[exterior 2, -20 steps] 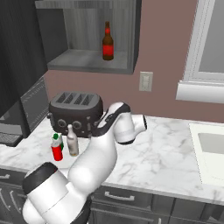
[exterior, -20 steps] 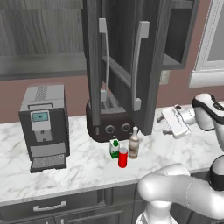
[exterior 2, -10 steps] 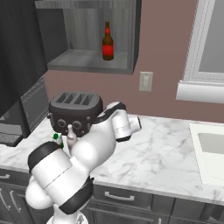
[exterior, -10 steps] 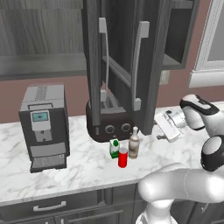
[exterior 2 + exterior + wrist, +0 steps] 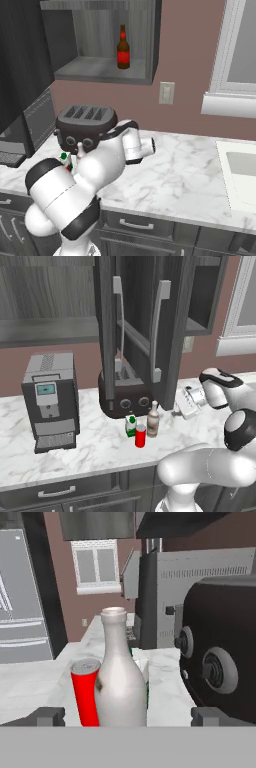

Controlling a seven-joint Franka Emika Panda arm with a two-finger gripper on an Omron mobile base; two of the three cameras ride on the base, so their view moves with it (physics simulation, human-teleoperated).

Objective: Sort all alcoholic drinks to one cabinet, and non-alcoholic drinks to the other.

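step: beer bottle (image 5: pixel 123 48) already stands on the open cabinet shelf (image 5: pixel 100 70); judged now lining up on the second alcoholic drink, the tan bottle (image 5: pixel 120 672)
tan bottle: upright on the marble counter (image 5: pixel 90 448), in front of the toaster (image 5: pixel 125 396), centred between the finger tips in the hand view
red can (image 5: pixel 86 691): just beside the tan bottle, partly behind it from the hand; in the left base view at the front of the cluster
green-and-white carton (image 5: pixel 131 425): just beside the can, near the toaster; mostly hidden behind the tan bottle in the hand view
gripper (image 5: pixel 127 716): level with the bottle and carton, pointed at them side-on, toaster to one side
jaws: spread fully wide, holding nothing, touching nothing; both tips sit well outside the tan bottle's body
next move: judged, ease forward until the tips straddle the tan bottle, close on its body, lift clear, carry it up to the shelf with the beer bottle
risk: can sits tight against the bottle, a finger could nudge or catch it; toaster close on the other side
cabinet doors (image 5: pixel 145 331): hanging open above the toaster, long silver handles facing the camera
other: coffee machine (image 5: pixel 50 401) well apart, not involved
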